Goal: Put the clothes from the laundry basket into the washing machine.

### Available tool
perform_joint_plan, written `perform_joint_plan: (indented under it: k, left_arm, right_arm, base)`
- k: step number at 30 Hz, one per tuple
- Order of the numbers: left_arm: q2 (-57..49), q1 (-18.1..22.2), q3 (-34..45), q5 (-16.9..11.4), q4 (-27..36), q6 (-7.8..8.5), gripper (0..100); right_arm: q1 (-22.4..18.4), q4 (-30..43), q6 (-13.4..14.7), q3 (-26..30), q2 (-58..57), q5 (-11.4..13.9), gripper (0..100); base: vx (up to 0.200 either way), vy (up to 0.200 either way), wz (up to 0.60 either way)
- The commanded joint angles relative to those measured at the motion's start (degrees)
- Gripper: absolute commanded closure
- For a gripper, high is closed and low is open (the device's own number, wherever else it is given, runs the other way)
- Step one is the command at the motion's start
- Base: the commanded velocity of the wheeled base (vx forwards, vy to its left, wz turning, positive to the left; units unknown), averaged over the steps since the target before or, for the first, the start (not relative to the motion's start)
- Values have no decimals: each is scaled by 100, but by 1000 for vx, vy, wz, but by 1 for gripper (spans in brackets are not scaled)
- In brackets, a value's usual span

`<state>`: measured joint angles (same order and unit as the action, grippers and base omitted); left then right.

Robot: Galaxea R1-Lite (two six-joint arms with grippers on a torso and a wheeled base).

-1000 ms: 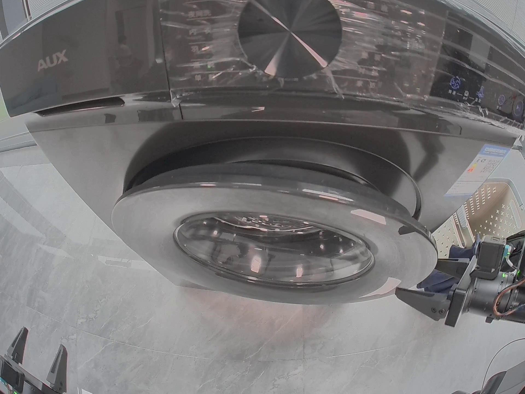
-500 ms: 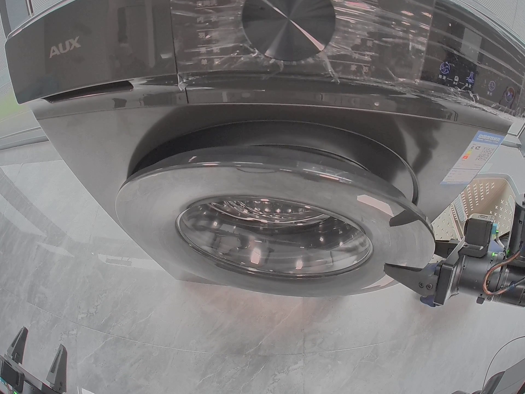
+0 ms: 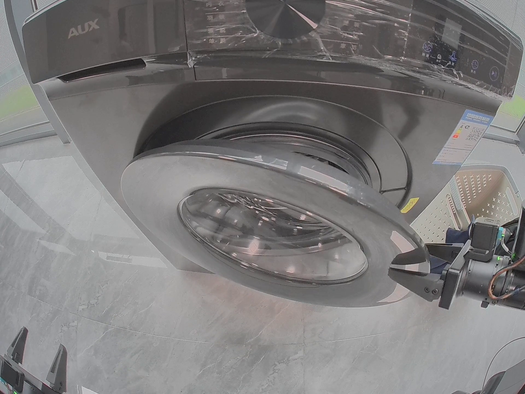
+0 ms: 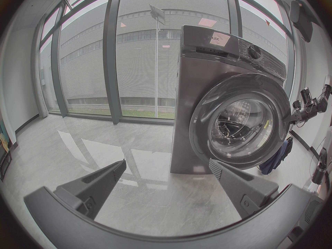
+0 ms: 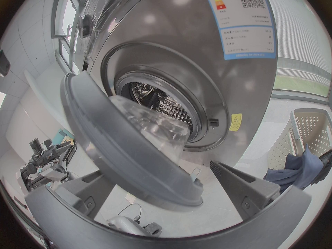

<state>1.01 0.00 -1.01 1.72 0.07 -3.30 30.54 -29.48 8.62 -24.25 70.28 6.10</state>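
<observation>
Clothes (image 5: 297,172), a blue garment, hang over the rim of the laundry basket (image 5: 311,128), which stands on the floor (image 3: 219,346) just beside the washing machine (image 3: 98,121), on its right. The machine's door (image 3: 158,192) is partly open; its free edge stands off the front, so the drum (image 5: 155,101) shows. That edge lies between the fingers of the right gripper (image 3: 410,259), which is spread wide and clamps nothing. The left gripper (image 3: 41,339), low and well apart from the door, is also spread and empty. A second ago the door was nearly closed; the gap at its free edge has widened.
</observation>
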Motion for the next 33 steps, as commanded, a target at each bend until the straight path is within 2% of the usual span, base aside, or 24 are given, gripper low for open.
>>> perform_joint_plan:
  k: [1, 4, 13, 16, 21, 24, 26, 28, 33]
  left_arm:
    - [-57, 0, 92, 4, 1, -4, 0]
    - [-57, 0, 92, 4, 1, 5, 0]
    - [-57, 0, 92, 4, 1, 5, 0]
    - [-57, 0, 92, 4, 1, 5, 0]
    - [-57, 0, 92, 4, 1, 5, 0]
    - [-57, 0, 92, 4, 1, 5, 0]
    - [-57, 0, 92, 4, 1, 5, 0]
    - [-57, 0, 92, 4, 1, 5, 0]
    - [-57, 0, 92, 4, 1, -4, 0]
  right_arm:
    - [-109, -5, 8, -247, 285, 6, 0]
    - [-39, -5, 8, -230, 364, -3, 0]
    - [260, 47, -1, 280, -155, 41, 0]
    - [594, 47, 17, 526, -375, 6, 0]
    - [497, -5, 43, 386, -331, -12, 0]
    - [145, -5, 35, 157, -155, 14, 0]
    - [49, -14, 17, 87, -5, 32, 0]
    - [84, -14, 17, 17, 100, 32, 0]
    - [277, -14, 17, -10, 320, 32, 0]
  base:
    - [-200, 0, 0]
    - [-200, 0, 0]
    - [0, 0, 0]
    - [0, 0, 0]
    - [0, 0, 0]
    - [-133, 0, 0]
    - [-200, 0, 0]
    - [-200, 0, 0]
    - [0, 0, 0]
